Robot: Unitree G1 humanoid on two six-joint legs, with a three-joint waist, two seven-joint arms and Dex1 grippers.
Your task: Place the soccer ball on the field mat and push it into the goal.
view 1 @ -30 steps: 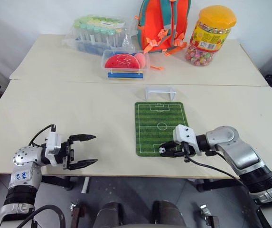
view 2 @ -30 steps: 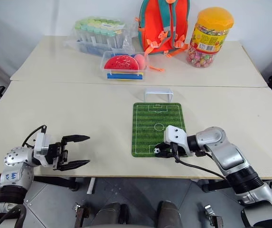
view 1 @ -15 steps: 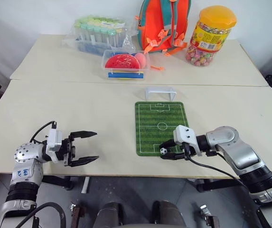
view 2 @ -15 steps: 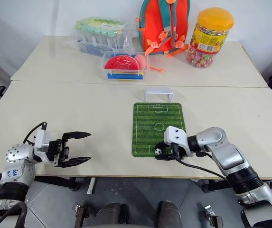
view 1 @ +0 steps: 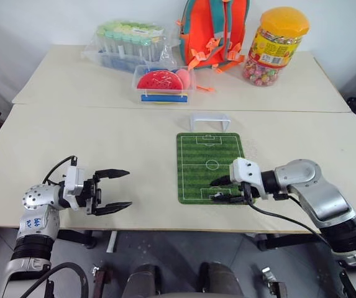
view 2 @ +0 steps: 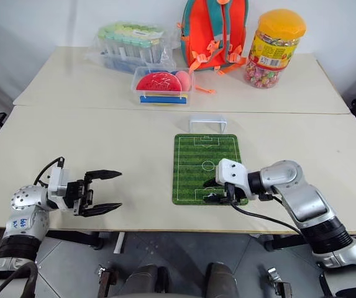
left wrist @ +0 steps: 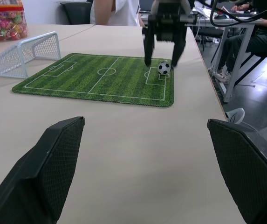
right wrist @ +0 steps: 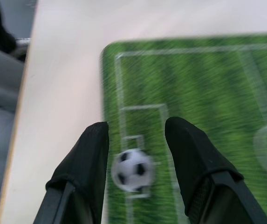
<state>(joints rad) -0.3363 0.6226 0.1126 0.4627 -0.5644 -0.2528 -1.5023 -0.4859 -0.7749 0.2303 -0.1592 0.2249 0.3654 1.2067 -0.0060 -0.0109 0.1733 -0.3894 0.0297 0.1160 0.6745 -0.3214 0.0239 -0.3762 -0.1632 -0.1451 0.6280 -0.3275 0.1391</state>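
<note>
On the broad pale beige counter (view 1: 103, 143), the flat green striped field mat with white pitch lines (view 1: 210, 162) lies with the small white plastic netted goal (view 1: 209, 120) just past its far end. The tiny white ball with black patches (left wrist: 163, 68) sits on the mat's near end, in the small box by the near edge, so I judge placing done and pushing next.

That calls for bringing a fingertip in behind the ball (on its near side) and nudging straight up the mat's length toward the goal.

My right claw (view 1: 220, 189) hangs just above the ball, angled down, fingers parted and gripping nothing. My left claw (view 1: 117, 190) hovers well apart near the counter's front edge, level, spread wide, empty.
</note>
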